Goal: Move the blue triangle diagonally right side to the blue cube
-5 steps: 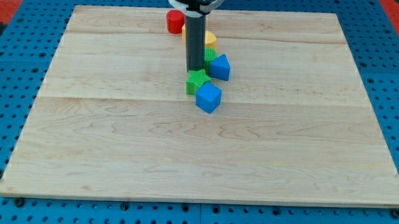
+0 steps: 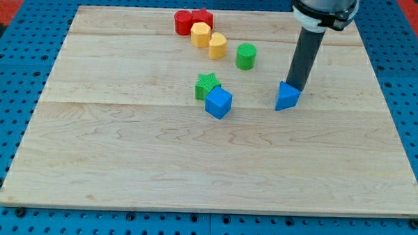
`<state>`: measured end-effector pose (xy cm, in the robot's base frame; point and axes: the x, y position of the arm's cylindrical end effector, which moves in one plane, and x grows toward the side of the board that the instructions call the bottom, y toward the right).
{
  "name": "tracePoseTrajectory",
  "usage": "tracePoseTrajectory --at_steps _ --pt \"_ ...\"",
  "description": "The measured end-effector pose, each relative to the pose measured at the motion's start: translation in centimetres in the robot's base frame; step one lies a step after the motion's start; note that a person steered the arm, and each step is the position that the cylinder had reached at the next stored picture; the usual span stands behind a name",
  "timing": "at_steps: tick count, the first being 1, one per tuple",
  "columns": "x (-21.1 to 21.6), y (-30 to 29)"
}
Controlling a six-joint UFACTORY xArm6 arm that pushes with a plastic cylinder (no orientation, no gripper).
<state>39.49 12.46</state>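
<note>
The blue triangle (image 2: 287, 96) lies on the wooden board (image 2: 124, 156), right of centre. My tip (image 2: 294, 88) touches its upper right side. The blue cube (image 2: 218, 102) sits near the board's middle, to the triangle's left and slightly lower in the view. A green star (image 2: 207, 84) touches the cube's upper left corner.
A green cylinder (image 2: 246, 56) stands above and between the two blue blocks. Near the view's top sit a red cylinder (image 2: 183, 22), a second red block (image 2: 202, 19), a yellow block (image 2: 201, 34) and a yellow heart (image 2: 218, 45), packed together.
The blue triangle has moved right and down, away from the green cylinder to the cube's right. My tip has moved right with it, uncovering the yellow and green blocks.
</note>
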Motion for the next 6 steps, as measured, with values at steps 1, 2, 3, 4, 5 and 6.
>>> tracePoseTrajectory --at_steps 1,2,3,4,5,6 --pt "-0.5 -6.4" --pt "4.5 -6.7" --pt "3.9 -4.2" --pt "1.7 -0.1" --pt "0.9 0.7" --pt "0.8 -3.1"
